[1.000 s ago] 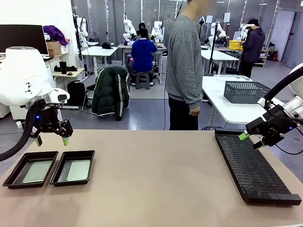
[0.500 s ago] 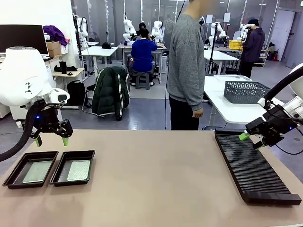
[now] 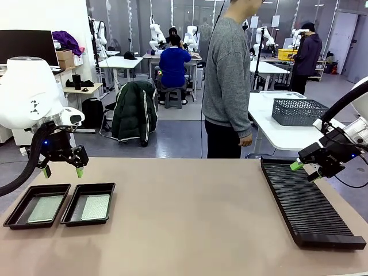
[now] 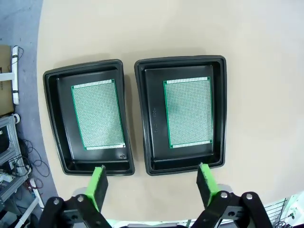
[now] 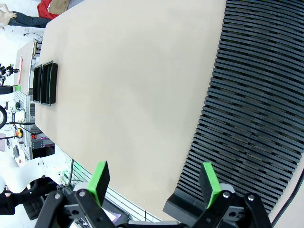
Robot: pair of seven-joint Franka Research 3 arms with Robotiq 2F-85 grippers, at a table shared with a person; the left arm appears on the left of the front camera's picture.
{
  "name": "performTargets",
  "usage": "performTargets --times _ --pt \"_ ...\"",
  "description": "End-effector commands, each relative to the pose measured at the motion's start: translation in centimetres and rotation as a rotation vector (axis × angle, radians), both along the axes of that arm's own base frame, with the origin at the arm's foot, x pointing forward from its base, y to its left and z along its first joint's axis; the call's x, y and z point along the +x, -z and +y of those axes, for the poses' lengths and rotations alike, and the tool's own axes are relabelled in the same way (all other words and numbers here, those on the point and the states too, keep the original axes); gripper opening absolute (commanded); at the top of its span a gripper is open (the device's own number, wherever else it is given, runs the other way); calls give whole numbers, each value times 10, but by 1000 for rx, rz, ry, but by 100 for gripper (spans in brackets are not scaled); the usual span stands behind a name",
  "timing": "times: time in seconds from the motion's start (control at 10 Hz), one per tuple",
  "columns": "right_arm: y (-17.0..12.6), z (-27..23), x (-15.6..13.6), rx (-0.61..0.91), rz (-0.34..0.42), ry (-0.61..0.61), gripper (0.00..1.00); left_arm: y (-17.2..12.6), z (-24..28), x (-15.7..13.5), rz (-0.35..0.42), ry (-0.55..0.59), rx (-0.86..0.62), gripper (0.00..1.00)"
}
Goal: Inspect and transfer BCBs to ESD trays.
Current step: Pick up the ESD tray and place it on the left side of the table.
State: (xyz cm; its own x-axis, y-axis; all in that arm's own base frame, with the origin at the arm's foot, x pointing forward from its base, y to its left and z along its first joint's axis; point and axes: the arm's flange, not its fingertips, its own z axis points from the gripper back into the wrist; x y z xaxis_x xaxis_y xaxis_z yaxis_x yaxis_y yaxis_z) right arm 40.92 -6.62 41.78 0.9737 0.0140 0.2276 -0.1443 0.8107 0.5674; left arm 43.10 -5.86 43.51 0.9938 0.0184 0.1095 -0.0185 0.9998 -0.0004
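Observation:
Two black ESD trays lie side by side at the table's left front, one (image 3: 35, 205) to the left of the other (image 3: 88, 203). Each holds a flat green BCB: one board (image 4: 98, 114) in the left tray (image 4: 56, 123), one board (image 4: 188, 112) in the right tray (image 4: 219, 114). My left gripper (image 3: 62, 171) hovers open above the trays' far edge, empty; in its wrist view the left gripper (image 4: 152, 183) looks straight down on both trays. My right gripper (image 3: 305, 171) hangs open and empty over the far end of the rack.
A long black ribbed rack (image 3: 305, 201) lies along the table's right side. A person in a grey sweater (image 3: 228, 80) stands at the far edge, hands off the table. A grey mesh basket (image 3: 298, 111) sits on a white table behind.
The person at the far side has shifted slightly to the right. Both arms and the trays have stayed still.

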Motion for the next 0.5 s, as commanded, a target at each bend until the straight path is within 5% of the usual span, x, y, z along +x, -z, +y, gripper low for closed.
performTargets --times 0.0,0.4 --pt "0 1 0 2 4 18 100 3 0 -1 -5 -2 -3 100" --pt "0 1 0 2 4 18 100 3 0 -1 -5 -2 -3 100"
